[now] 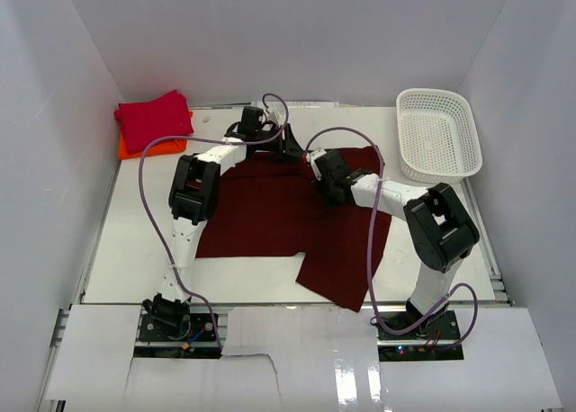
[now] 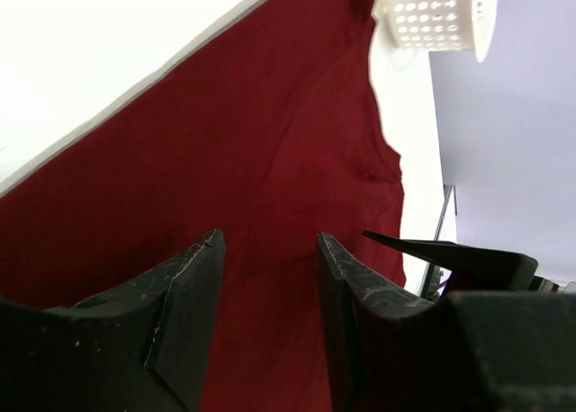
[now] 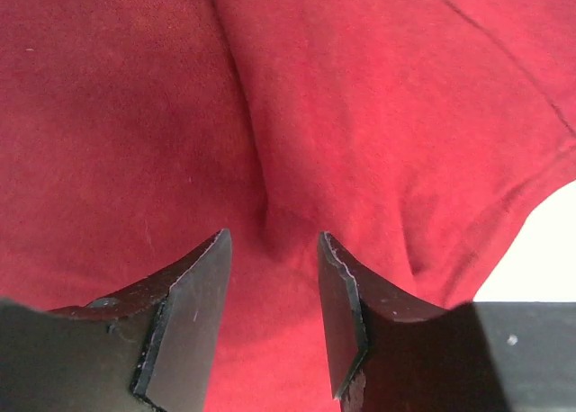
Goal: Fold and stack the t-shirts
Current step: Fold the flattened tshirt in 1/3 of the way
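Observation:
A dark maroon t-shirt lies spread flat on the table, one sleeve hanging toward the near edge. My left gripper sits at the shirt's far edge, jaws open, with flat maroon cloth showing between them. My right gripper is just to its right, over the shirt's upper part. It is open too, and a soft crease in the cloth runs up from the gap between its jaws. A folded crimson t-shirt rests on a folded orange t-shirt at the back left corner.
A white mesh basket stands at the back right; its corner shows in the left wrist view. White walls enclose the table on three sides. Purple cables loop from both arms over the shirt.

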You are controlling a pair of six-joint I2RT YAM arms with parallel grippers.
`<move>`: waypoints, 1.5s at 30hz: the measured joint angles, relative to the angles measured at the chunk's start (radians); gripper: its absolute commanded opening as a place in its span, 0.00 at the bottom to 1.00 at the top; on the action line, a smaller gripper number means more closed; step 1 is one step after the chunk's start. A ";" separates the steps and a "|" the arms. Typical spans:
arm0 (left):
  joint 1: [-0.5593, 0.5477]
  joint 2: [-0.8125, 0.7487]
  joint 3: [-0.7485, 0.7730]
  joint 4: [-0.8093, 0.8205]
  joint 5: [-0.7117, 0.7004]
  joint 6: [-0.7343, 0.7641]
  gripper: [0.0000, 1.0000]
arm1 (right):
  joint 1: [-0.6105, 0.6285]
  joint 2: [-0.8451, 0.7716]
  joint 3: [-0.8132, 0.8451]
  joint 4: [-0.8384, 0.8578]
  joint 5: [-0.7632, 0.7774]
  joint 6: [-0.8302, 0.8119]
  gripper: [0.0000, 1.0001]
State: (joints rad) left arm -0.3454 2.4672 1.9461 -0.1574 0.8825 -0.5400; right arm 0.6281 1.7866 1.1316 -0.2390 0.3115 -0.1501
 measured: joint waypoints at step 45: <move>0.005 0.076 -0.010 0.026 0.077 -0.006 0.51 | -0.286 0.152 0.355 -0.185 -0.585 0.111 0.08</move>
State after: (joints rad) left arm -0.3405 2.5435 1.9362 -0.1314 0.9592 -0.5461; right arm 0.3420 1.9388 1.4864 -0.4240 -0.2733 -0.0395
